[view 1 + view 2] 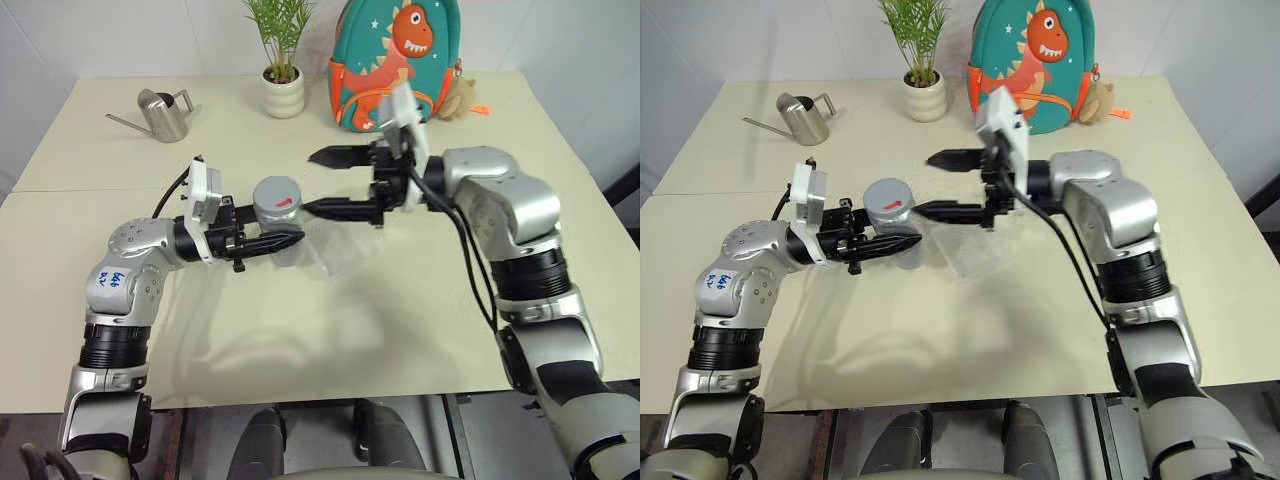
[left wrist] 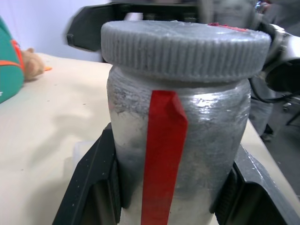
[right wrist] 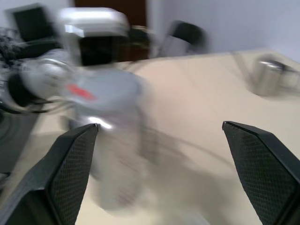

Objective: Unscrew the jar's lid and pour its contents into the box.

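The left pincer (image 1: 262, 243) is clamped on the jar (image 1: 281, 240), its two black fingers (image 2: 91, 187) pressed against either side of the silvery body, holding it upright well above the bench (image 1: 320, 330). The grey lid (image 1: 277, 194) sits on top, seemingly screwed down, so I judge the unscrewing step to be in hand and no pouring begun. The contents cannot be made out through the jar's wall.

At about three o'clock from the jar, the right pincer (image 1: 330, 182) stands wide and empty, pointing towards the lid; one fingertip lies just beside the lid's rim, the other well behind it. The clear box (image 1: 335, 250) rests on the bench directly under and beside the jar, towards four o'clock.

The next move, as I judge it, calls for the right pincer to come over the lid, straddle its ribbed rim, close firmly and twist while the left keeps the jar from turning.

Farther off, at eleven o'clock, stands a steel watering can (image 1: 163, 115), at twelve o'clock a potted plant (image 1: 282, 80), and beside it a dinosaur backpack (image 1: 395, 60).

As for writing, a small sticker with blue handwritten marks sits on the left arm, too small to read; jar and lid bear only red tape.
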{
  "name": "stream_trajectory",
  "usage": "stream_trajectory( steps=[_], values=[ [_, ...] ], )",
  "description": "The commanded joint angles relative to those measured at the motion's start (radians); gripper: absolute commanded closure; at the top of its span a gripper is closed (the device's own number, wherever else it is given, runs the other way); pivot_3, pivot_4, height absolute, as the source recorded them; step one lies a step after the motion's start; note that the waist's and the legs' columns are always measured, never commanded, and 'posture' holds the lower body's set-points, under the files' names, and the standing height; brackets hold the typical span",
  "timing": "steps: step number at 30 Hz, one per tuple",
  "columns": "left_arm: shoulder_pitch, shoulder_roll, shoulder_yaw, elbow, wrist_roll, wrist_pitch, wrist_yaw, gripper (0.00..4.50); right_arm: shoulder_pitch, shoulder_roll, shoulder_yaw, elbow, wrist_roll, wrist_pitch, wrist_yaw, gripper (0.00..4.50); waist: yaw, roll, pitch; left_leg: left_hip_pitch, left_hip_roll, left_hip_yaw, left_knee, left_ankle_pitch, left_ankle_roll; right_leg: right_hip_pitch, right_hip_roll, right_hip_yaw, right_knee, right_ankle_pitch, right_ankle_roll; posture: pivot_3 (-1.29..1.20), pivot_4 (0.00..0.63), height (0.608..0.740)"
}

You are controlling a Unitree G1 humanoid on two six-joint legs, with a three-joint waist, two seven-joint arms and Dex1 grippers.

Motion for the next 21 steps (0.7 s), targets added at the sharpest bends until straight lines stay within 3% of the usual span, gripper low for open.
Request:
stream_trajectory(
  steps=[1,9,14,21],
  values=[
    [0.008,0.016,0.015,-0.038,-0.017,-0.017,-0.014,2.58,0.011,-0.028,-0.044,-0.04,0.028,-0.009,0.031,0.03,-0.001,0.0,0.0,0.0,0.0,0.0,0.0,0.0,0.0,0.0,0.0,0.0,0.0,0.0,0.0,0.0,0.15,0.74],
    [-0.002,0.02,0.002,-0.008,0.01,-0.036,-0.006,2.58,0.025,0.003,-0.036,-0.151,0.113,0.071,0.054,0.03,-0.003,0.0,0.0,0.0,0.0,0.001,0.0,0.0,-0.001,0.0,0.0,0.0,0.0,0.0,0.0,0.0,0.15,0.74],
    [-0.007,0.017,-0.007,0.002,0.02,-0.04,-0.004,2.58,0.021,0.07,0.05,-0.228,0.072,0.097,-0.018,0.03,-0.001,0.0,0.0,0.0,0.0,0.001,0.0,0.0,0.0,0.0,0.0,0.001,0.0,0.0,0.0,0.0,0.15,0.74],
    [-0.013,0.011,-0.014,0.007,0.023,-0.039,-0.001,2.58,-0.007,0.137,0.084,-0.179,0.018,0.089,-0.113,0.03,0.0,0.0,0.0,0.0,0.0,0.0,0.001,0.0,0.0,0.0,0.0,0.001,0.001,0.0,0.0,0.0,0.15,0.74]
  ],
)
